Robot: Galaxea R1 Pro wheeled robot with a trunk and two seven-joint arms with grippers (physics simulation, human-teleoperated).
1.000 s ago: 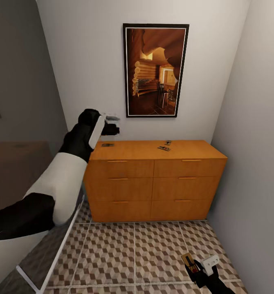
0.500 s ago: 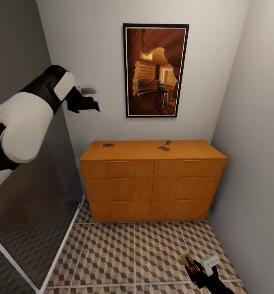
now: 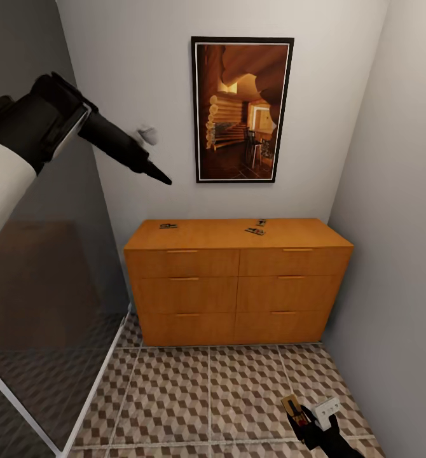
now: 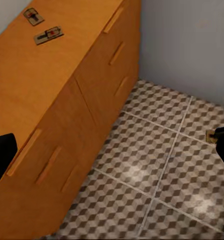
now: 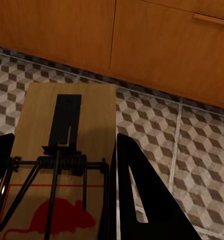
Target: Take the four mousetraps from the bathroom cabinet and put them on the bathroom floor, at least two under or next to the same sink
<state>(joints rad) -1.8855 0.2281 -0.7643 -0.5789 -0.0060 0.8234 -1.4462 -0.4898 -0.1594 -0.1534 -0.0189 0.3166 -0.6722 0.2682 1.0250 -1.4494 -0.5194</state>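
A flat wooden mousetrap (image 5: 66, 165) with a dark wire spring sits clamped in the right gripper (image 3: 308, 416), low over the cube-patterned floor (image 3: 206, 394). Three more traps (image 3: 255, 230) lie on the smooth orange cabinet (image 3: 238, 280). The left gripper (image 3: 146, 166) is raised before the wall; whether its fingers are parted, I cannot tell.

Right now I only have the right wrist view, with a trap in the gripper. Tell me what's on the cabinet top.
Observer: Three lie there: a lone mousetrap near the left end of the cabinet, and a pair of mousetraps right of the middle.
Operator: Give me the left gripper's position.
Observer: The left gripper is raised high above the cabinet's left end, in front of the wall.
Operator: Say how high my trap is.
Observer: The right gripper holds the held mousetrap low over the tiled floor; I cannot tell if it touches.
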